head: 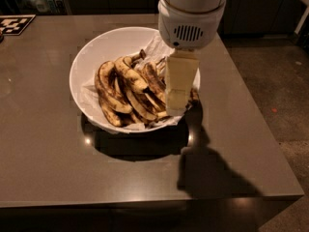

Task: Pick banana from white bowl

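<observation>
The white bowl [91, 50] stands on the brown table and holds a pile of overripe bananas on white paper. The banana [129, 76], paler yellow with brown speckles and a dark curved stem, lies on top near the middle of the pile, its stem pointing to the back. My gripper [176, 103], cream-coloured under the white wrist housing, hangs over the right side of the bowl. It is just right of the banana and hides the bananas at the right rim.
The table's [72, 178] front edge runs well below the bowl and its right edge lies to the right, with floor beyond. A black-and-white marker tag [14, 24] lies at the far left corner. Dark cabinets stand behind.
</observation>
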Robot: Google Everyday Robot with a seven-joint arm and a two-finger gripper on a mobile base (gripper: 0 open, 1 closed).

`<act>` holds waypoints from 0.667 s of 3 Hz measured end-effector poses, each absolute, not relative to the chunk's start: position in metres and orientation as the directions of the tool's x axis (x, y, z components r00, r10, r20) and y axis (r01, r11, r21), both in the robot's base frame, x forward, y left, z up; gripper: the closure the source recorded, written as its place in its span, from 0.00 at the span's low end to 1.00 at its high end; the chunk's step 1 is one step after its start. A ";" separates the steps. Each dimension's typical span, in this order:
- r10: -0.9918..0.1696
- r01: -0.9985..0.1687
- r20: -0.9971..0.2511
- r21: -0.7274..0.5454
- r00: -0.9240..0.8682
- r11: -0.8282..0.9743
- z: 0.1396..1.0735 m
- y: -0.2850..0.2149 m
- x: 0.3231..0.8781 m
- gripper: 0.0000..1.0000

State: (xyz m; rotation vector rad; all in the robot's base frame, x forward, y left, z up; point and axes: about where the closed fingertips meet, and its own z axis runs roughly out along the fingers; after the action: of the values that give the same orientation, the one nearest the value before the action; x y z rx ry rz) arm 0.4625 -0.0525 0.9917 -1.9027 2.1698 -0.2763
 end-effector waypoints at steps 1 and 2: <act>-0.994 -0.947 -0.060 -0.302 -0.092 0.106 0.997 -0.042 0.465 0.00; -0.992 -0.942 -0.086 -0.316 -0.088 0.111 0.998 -0.031 0.467 0.00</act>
State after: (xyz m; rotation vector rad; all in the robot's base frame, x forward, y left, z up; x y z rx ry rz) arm 0.4672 -0.0306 0.9977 -1.9092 2.1149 -0.2598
